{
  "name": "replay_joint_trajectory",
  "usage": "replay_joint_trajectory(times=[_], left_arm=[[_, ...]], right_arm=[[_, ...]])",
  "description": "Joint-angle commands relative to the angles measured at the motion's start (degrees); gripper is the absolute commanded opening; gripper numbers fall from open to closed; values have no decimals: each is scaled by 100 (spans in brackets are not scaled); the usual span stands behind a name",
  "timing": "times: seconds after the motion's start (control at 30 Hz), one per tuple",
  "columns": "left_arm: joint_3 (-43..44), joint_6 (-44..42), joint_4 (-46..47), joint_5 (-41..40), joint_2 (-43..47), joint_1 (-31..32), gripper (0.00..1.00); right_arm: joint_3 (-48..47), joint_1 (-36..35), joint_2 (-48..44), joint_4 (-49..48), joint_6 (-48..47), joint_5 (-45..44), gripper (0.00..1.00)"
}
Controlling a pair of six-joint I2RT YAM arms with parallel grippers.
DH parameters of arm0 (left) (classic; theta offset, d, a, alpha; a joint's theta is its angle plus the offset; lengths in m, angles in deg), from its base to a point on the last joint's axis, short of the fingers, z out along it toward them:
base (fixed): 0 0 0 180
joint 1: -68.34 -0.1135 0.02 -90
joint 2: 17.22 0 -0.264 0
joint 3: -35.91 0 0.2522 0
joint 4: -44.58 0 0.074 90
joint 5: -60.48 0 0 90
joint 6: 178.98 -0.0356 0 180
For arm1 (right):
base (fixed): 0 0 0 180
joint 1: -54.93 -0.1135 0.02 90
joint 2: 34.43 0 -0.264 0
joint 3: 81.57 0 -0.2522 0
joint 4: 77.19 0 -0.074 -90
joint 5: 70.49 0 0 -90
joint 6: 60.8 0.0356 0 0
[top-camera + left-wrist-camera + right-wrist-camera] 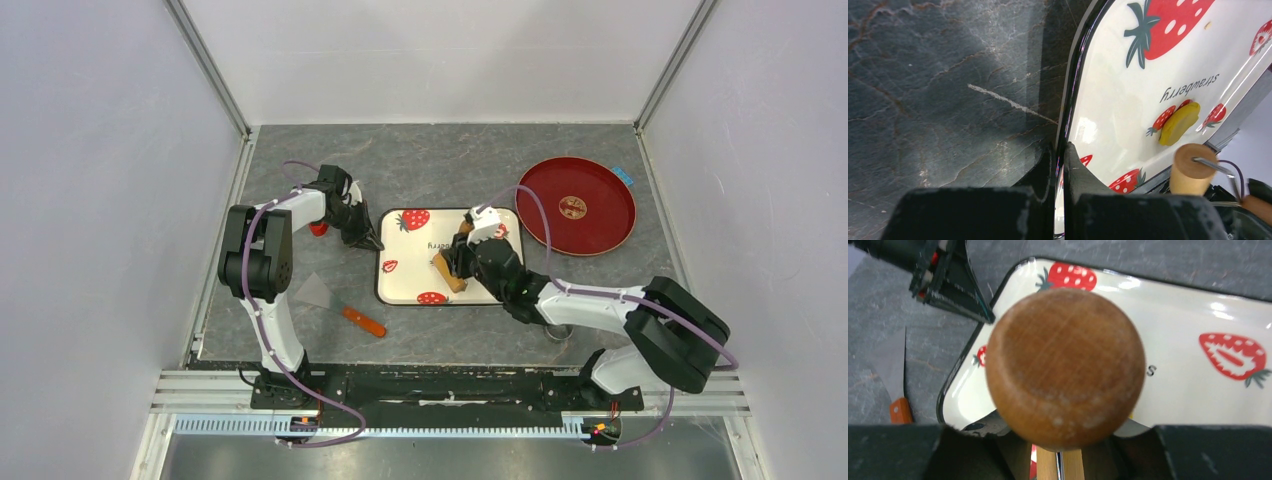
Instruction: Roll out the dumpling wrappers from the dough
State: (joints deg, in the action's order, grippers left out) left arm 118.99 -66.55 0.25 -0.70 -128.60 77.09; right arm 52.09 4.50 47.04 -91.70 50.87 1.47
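While on the tray, dough beside roller in right claw.

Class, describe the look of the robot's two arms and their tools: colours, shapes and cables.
Both the left arm and right arm have white tubular links joined by chunky black joints. A thin purple cable loops along each. The left tool and right tool are black with blocky, scuffed fingers.

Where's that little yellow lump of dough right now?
In the left wrist view the dough lies right of centre on the strawberry tray, beside the printed word, overlapping a small strawberry print, near the wooden roller.
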Motion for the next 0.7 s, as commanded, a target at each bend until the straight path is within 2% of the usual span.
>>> replay_joint_trajectory(times=[0.0, 0.4, 0.67], left_arm=[[-33, 58, -55, -579, -165, 83, 2], [-33, 35, -72, -579, -165, 83, 2], [-50, 24, -72, -580, -148, 91, 2]], right_arm=[[-518, 211, -216, -169, -229, -178, 0], [-982, 587, 702, -617, -270, -233, 0], [-820, 581, 1374, -823, -124, -545, 0]])
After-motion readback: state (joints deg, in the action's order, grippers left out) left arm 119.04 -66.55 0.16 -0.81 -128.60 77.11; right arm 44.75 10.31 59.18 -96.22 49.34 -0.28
